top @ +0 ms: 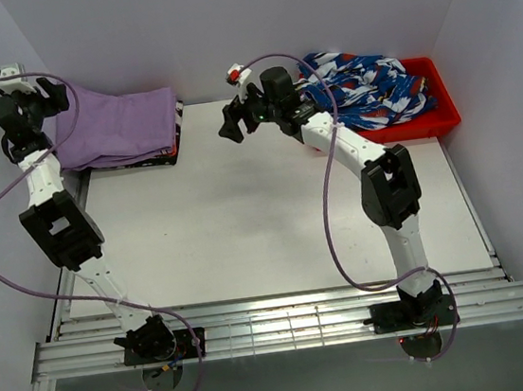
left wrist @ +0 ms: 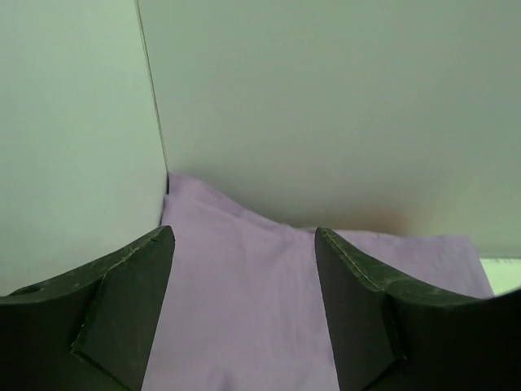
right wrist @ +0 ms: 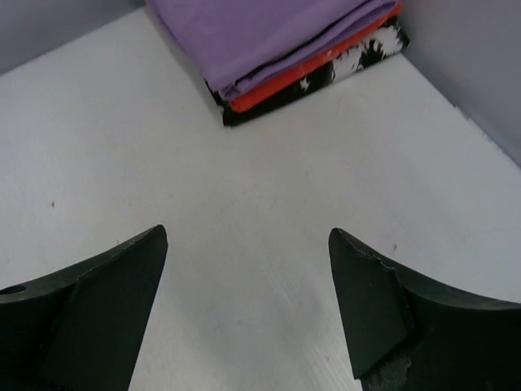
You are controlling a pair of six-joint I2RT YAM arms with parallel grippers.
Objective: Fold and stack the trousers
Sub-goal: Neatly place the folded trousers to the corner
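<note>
Top view: the trousers (top: pixel 119 127) lie folded into a flat lilac rectangle in the far-left corner of the table (top: pixel 274 222), on top of a small stack. A dark cloth edge with white marks shows beneath their near side. The left gripper (top: pixel 36 104) hangs over the left end of the trousers, close to the side wall; from this angle its jaw gap is hard to read. The right gripper (top: pixel 233 123) is above bare table at the far middle, pointing toward the stack and well apart from it. Behind the right arm, a red bin (top: pixel 438 117) in the far-right corner holds a blue-white-red patterned garment (top: pixel 368 87). Left wrist view: both fingers are spread wide with nothing between them, so the left claw is open and holds nothing. Lilac cloth fills the space below and beyond the fingers, running up to the corner where the two walls meet. Whether the fingertips touch the cloth cannot be told. Right wrist view: the fingers are likewise wide apart and empty, above plain white table. Ahead sits the stack, with the trousers uppermost, a red-orange cloth (right wrist: pixel 305 69) just under them and a black-and-white cloth (right wrist: pixel 362 53) at the bottom, edges roughly aligned.
</note>
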